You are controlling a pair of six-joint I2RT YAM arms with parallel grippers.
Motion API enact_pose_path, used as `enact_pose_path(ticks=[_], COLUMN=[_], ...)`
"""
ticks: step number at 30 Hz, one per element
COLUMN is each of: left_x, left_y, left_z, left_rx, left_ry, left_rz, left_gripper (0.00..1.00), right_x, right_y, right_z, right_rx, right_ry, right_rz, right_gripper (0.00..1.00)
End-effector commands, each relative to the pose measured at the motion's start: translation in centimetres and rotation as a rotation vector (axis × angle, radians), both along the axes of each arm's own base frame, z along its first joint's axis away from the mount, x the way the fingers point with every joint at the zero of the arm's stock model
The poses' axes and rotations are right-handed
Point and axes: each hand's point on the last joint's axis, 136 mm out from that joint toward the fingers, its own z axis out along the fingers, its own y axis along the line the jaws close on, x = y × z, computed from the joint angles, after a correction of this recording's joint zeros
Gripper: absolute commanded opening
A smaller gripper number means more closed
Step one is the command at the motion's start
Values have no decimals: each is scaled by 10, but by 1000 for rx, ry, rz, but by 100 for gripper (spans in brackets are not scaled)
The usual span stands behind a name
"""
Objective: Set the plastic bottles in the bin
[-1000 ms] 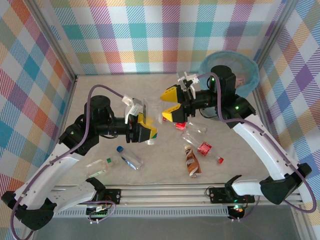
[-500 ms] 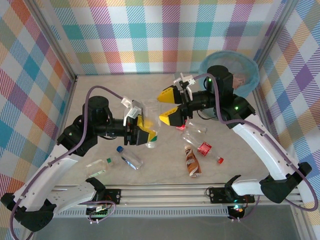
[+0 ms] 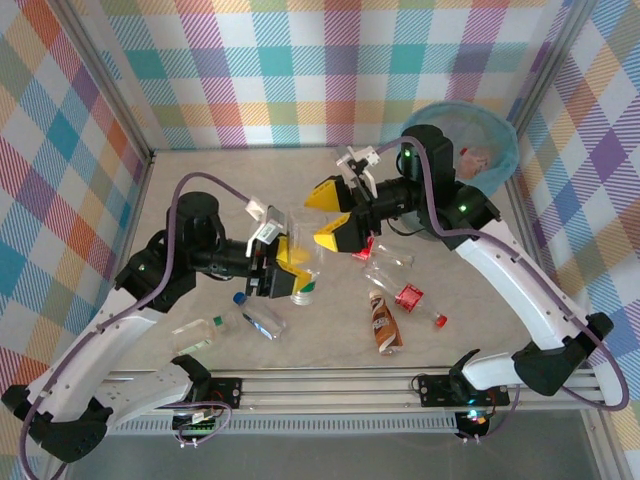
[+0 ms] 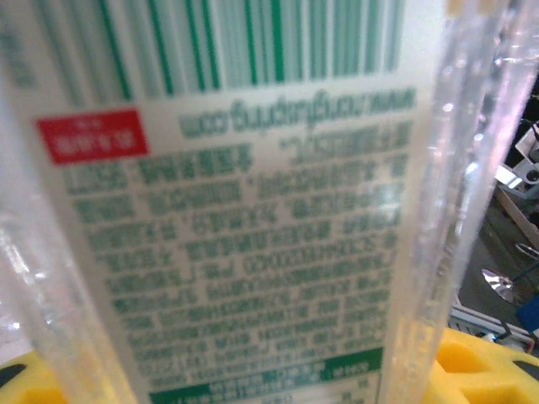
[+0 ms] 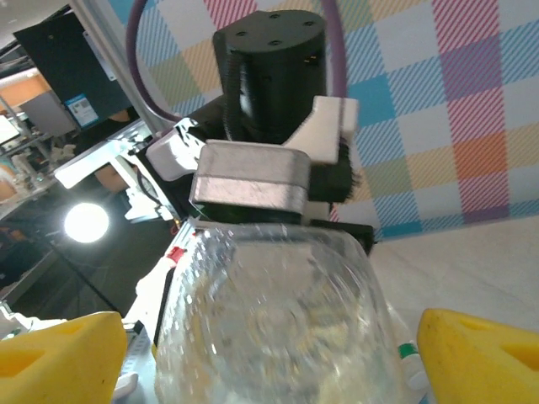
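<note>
Bottle (image 3: 302,238) in left hand (image 3: 289,269); wrist: green barcode (image 4: 253,42).

- Top view: bright, even, diffuse light from above. Shadows under the arms on the pale beige table top (image 3: 210,190) are soft and faint. Focus is sharp from near edge to far edge.
- Left wrist view: the clear plastic bottle with a green-printed white label (image 4: 253,210) sits too close to the lens. The print is soft and unreadable, and white glare streaks run down the bottle wall on the right.
- Right wrist view: a round white lamp (image 5: 87,222) flares on the dim left side. The bottle (image 5: 278,320) is blurred, and the checked wall panel (image 5: 455,126) is well lit.
</note>
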Motion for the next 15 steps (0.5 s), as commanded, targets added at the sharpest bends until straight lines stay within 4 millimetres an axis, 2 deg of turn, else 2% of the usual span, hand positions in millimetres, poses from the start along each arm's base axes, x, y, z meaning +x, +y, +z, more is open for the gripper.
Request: enact_pose_path(ticks=[1,15], left_x=[-6,6], left_y=[-4,-6], left_z=[12,10], left_rx=[-26,-16], left_ry=[-23,-52], left_rz=[-66,-10], left_gripper=[22,23], right_x=[-13,2], right_y=[0,4], right_z=[5,-14], right_rx=[1,-56], right_ry=[15,-61], right_rz=[84,-5], right_gripper=[88,65])
